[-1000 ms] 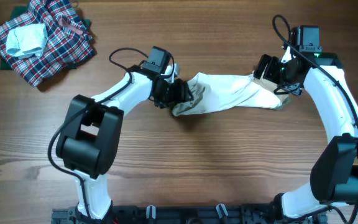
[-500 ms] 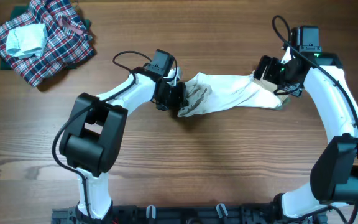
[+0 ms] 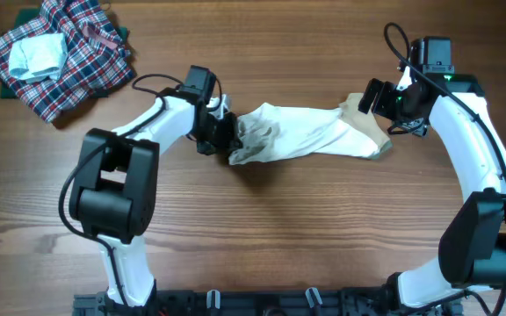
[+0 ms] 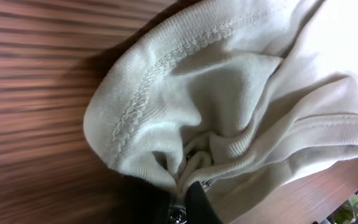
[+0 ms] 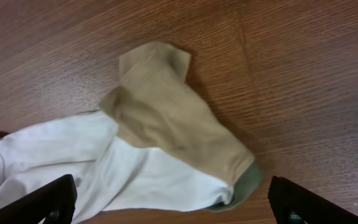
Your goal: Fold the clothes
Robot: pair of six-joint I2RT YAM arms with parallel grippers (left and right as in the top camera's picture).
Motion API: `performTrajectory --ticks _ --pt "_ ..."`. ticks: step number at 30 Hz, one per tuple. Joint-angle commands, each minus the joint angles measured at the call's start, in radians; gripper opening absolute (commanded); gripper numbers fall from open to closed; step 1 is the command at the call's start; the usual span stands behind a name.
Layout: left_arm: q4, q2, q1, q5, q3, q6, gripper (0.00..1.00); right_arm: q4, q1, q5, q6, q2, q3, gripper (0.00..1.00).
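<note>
The garment [image 3: 310,136] lies stretched on the bench [image 3: 279,237], nearer its far edge; the left tool [image 3: 220,137] pinches the bunched left hem; the right tool [image 3: 374,96] hangs spread above the tan sleeve [image 5: 166,112], gripping nothing; flattening seems in hand; next, the left should drag the garment further left.

left arm [image 3: 161,118]: reaches in to the left end of the garment [image 3: 306,136], wrist low by the cloth. left gripper [image 3: 220,139]: fingers [image 4: 199,205] pinched together on a bunched fold at that end. right arm [image 3: 473,132]: elbow bent, comes in from the right, wrist angled at the garment's tan end. right gripper [image 3: 372,95]: fingers [image 5: 42,200] spread wide, clear of the cloth, tan end between them in the wrist view.
</note>
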Motion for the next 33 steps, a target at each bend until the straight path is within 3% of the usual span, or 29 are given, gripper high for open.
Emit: performTrajectory --ticks 1,10,21,33 --pt "-0.031 -0.028 0.049 -0.069 -0.004 0.035 0.04 0.0 -0.002 0.021 -0.02 0.006 -0.001 1.0" --pt "-0.218 -0.113 0.08 -0.297 0.119 0.084 0.04 0.003 -0.002 0.021 -0.02 0.006 -0.001 1.0" --pt "-0.264 -0.142 0.042 -0.296 0.15 0.083 0.04 0.003 -0.002 0.021 -0.02 0.006 -0.001 1.0" --pt "-0.208 -0.142 -0.166 -0.296 0.15 0.044 0.04 0.003 -0.002 0.021 -0.019 0.006 -0.001 1.0"
